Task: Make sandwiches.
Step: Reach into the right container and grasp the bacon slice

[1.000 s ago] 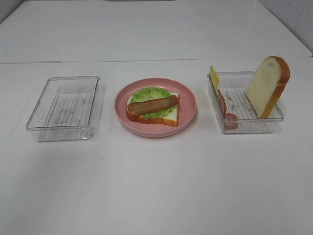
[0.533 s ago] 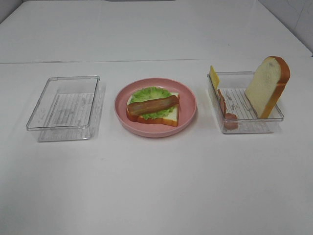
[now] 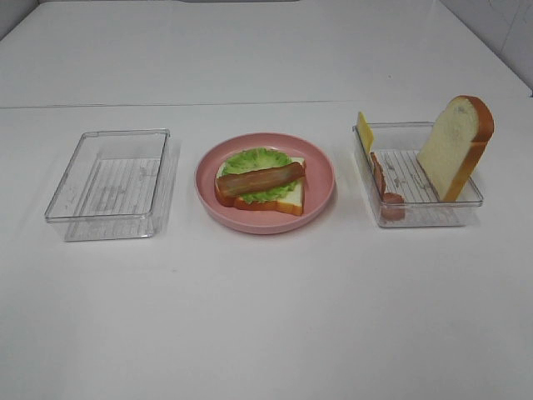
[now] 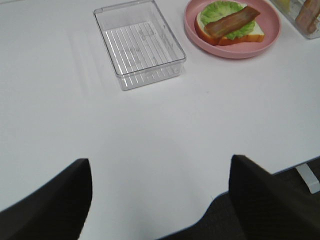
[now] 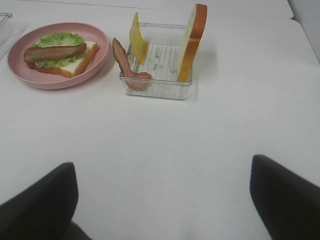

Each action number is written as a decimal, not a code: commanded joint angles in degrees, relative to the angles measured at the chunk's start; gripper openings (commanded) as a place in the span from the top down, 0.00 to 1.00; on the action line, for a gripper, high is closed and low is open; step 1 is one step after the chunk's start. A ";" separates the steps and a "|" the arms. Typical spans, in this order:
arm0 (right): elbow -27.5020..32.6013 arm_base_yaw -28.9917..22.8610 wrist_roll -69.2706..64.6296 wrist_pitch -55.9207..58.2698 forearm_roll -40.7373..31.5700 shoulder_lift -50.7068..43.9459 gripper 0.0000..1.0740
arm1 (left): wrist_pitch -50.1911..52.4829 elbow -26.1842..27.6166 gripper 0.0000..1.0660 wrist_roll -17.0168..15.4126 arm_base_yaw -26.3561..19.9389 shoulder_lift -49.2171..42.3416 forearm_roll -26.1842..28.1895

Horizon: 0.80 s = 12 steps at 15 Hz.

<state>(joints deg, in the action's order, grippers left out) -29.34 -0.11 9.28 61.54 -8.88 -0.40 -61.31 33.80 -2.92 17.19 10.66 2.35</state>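
Left gripper [image 4: 160, 167] is hanging above the near edge of the white table [image 3: 266, 333]. Its two dark fingers [image 4: 55, 200] are standing wide apart, with only tabletop showing between them. Right gripper [image 5: 162, 165] is hovering the same way on its own side, fingers [image 5: 285, 195] spread just as wide over bare tabletop. Neither is showing in the high view.

Farther in, three things are sitting in a row across the table, well apart from both grippers.
- Left: a clear plastic tray [image 3: 108, 179] is showing its ribbed floor.
- Middle: a round pink plate [image 3: 323, 179] is carrying the half-built sandwich [image 3: 261, 190]. A bread slice [image 3: 290, 198] is lying flat on the plate, a ruffled lettuce leaf [image 3: 250, 158] is sitting on it, and a bacon strip [image 3: 261, 178] is lying across the lettuce.
- Right: a second clear tray [image 3: 433, 215] is holding the remaining pieces. A second bacon strip [image 3: 381, 177] is resting along the wall on the plate side, its near end curling at the near corner. A yellow cheese slice [image 3: 364, 131] is standing at the far corner on that same side, poking above the rim. A second bread slice [image 3: 454, 146] is leaning upright at the side away from the plate, rising well above the rim.

Behind the row, a faint seam [image 3: 166, 105] is crossing the tabletop.
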 commanded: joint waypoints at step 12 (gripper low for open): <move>-2.01 0.11 -1.66 -8.42 -2.12 9.68 0.19 | 1.72 -5.16 0.32 4.35 0.11 -12.15 0.74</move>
<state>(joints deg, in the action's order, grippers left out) -31.40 -0.11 7.91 53.06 -10.83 11.29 -60.33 28.93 1.20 17.19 -0.34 2.69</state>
